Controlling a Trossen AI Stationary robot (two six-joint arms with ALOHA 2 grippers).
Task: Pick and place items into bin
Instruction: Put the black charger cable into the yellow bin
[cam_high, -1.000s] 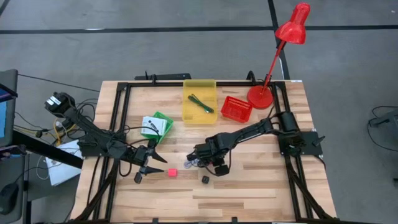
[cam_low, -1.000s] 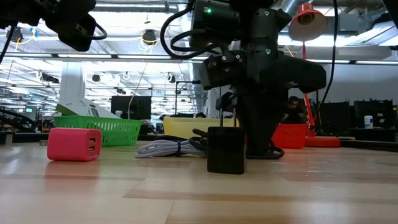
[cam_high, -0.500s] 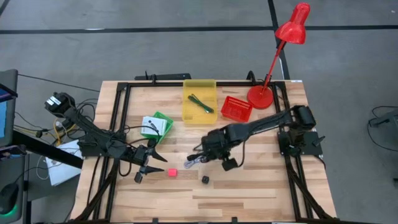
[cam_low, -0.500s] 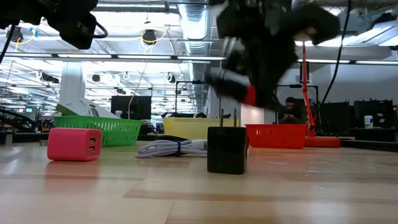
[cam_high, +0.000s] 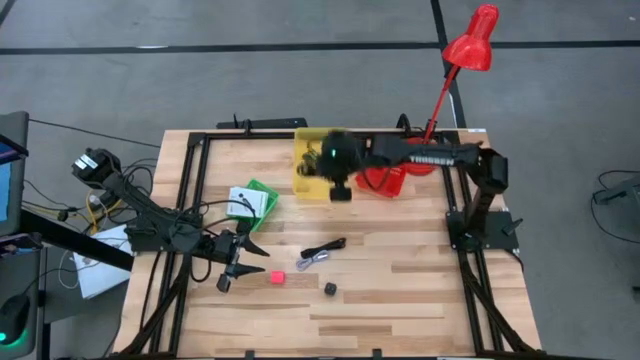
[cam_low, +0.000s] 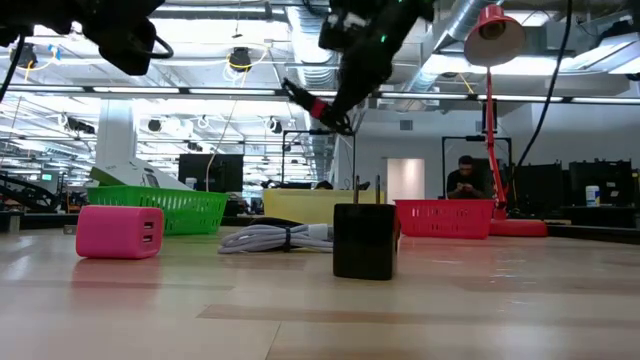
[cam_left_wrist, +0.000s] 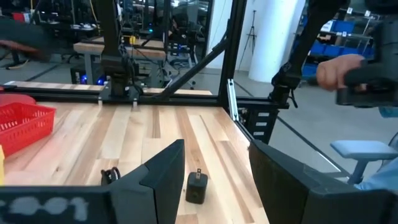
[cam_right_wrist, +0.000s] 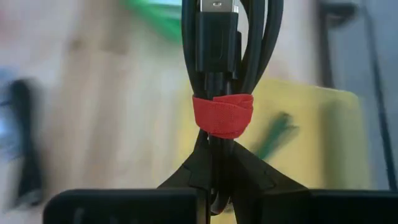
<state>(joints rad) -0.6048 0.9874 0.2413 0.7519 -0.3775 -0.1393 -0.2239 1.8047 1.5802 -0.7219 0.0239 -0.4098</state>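
My right gripper (cam_high: 336, 172) hangs over the yellow bin (cam_high: 303, 180) at the far side, shut on a black cable bundle (cam_right_wrist: 227, 56) tied with a red band (cam_right_wrist: 222, 115). A thin green item (cam_right_wrist: 273, 134) lies in that bin. A grey cable (cam_high: 322, 252) lies loose on the table middle. The pink cube (cam_high: 275, 277) and the black cube (cam_high: 330, 288) rest on the boards near the front. A white packet (cam_high: 246, 203) lies in a green basket. My left gripper (cam_high: 240, 268) waits open, raised at the left, with the black cube (cam_left_wrist: 198, 186) ahead of its fingers. My right gripper pinches the black cable bundle between its two fingers just below the red band (cam_right_wrist: 217, 152). The cable strands run along the fingers and stick out past their tips. The bundle is lifted clear, high above the table (cam_low: 318, 108).
A red basket (cam_high: 380, 176) stands right of the yellow bin, with a red desk lamp (cam_high: 420, 152) behind it. The green basket (cam_low: 160, 208) sits at the left. A black frame rails the table's edges. A person sits far back in the room (cam_low: 462, 180).
My right gripper has risen from the table beside the grey cable and swung quickly toward the far edge, ending over the yellow bin with the black cable bundle. The grey cable and both cubes have stayed where they were.
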